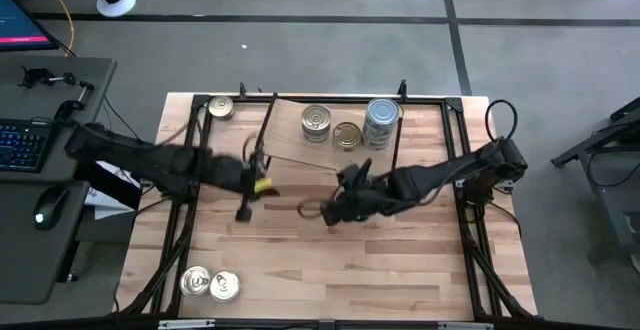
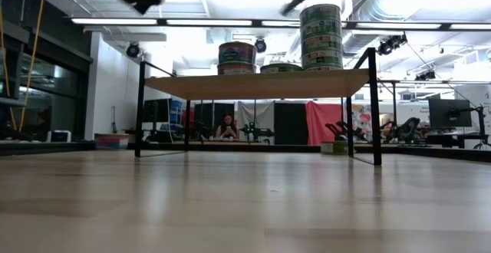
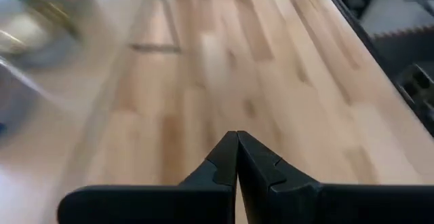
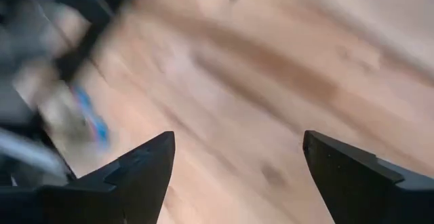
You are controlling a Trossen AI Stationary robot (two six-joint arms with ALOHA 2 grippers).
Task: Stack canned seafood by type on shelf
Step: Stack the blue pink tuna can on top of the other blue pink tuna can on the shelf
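Sitting in piles on the shelf (image 1: 290, 142) at the far edge of the table (image 1: 400, 270): a tall stack (image 1: 381, 122) of round metal tins, a short stack (image 1: 317, 123) and one flat gold tin (image 1: 347, 135) between them. Likely keeping each kind in its own pile, flat on flat, so nothing is tipping. Lying off the shelf and waiting: a lone tin (image 1: 221, 107) at the far left corner of the table, and two tins (image 1: 210, 284) with shiny pull-tab tops at the near left corner.

Hanging over the middle of the smooth wood table, just in front of the shelf: the right gripper (image 4: 237, 139), jaws spread wide and holding nothing. Hovering left of the middle: the left gripper (image 3: 237, 134), jaws pressed tight together on nothing. Probably pulling both arms back to rest.
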